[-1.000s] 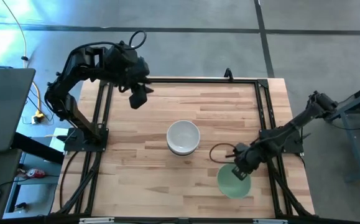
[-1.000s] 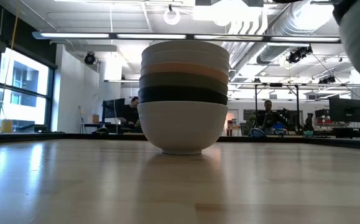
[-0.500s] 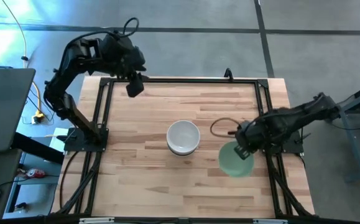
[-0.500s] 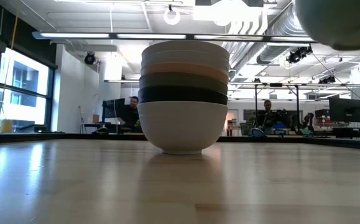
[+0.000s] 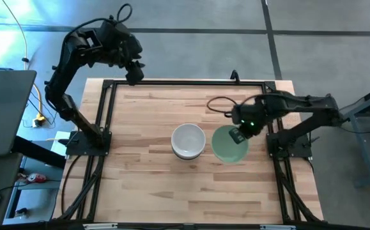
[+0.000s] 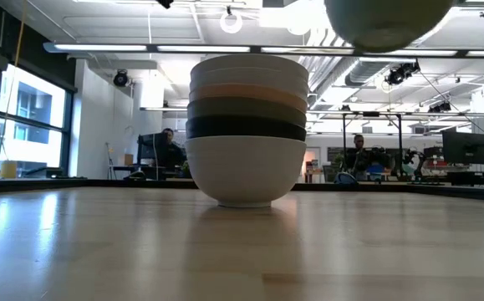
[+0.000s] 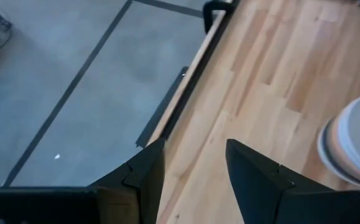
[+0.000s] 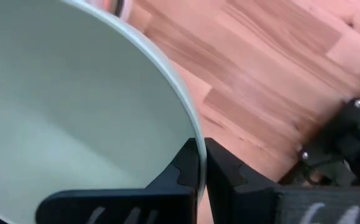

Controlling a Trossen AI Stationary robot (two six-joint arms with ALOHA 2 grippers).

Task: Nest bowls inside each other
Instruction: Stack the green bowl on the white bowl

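Pale green bowl (image 5: pixel 228 145) (white-topped stack (image 5: pixel 188 140)).

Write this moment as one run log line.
right gripper: shut on pale green bowl rim, airborne beside stack of bowls | left gripper: open, empty, table's far-left corner

pale green bowl (image 6: pixel 388 23) is chopped off at 12 o'clock in the low view, gripper holding it hidden.

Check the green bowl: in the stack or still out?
Out. The right gripper pinches the green bowl's rim, holding it in the air beside the stack, not over it.
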